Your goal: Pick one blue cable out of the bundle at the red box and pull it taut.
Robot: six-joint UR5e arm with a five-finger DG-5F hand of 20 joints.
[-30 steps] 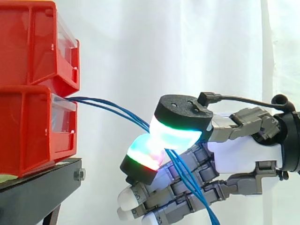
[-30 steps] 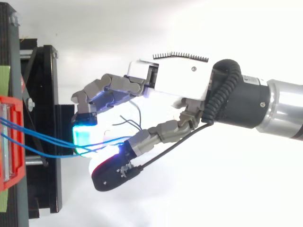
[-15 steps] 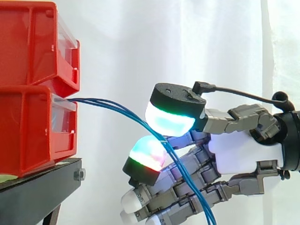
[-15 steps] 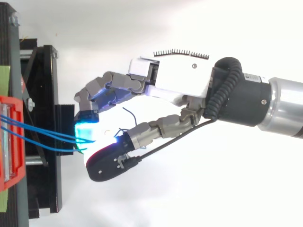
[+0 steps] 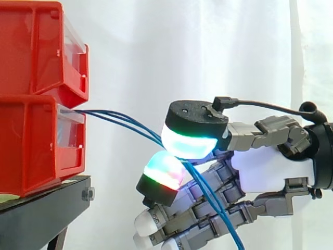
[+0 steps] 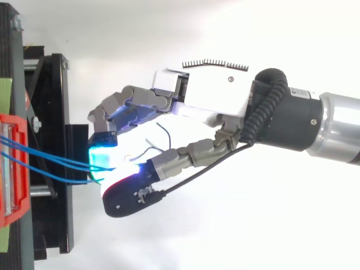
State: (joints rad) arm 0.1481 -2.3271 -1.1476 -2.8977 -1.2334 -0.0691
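Our hand (image 5: 270, 169) is closed in a pinch on several blue cables (image 5: 104, 113), well off the red box (image 5: 31, 140). We judge that none is singled out yet. The cables sag, so pulling one taut remains.

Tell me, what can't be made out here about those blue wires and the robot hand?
- Where the cables start: side view, the wall of the red box hides it; top view, the left edge cuts the box off.
- Where they end: side view, they run off the bottom edge.
- Their path through the hand: side view, the hand itself covers them; top view, glare washes them out.
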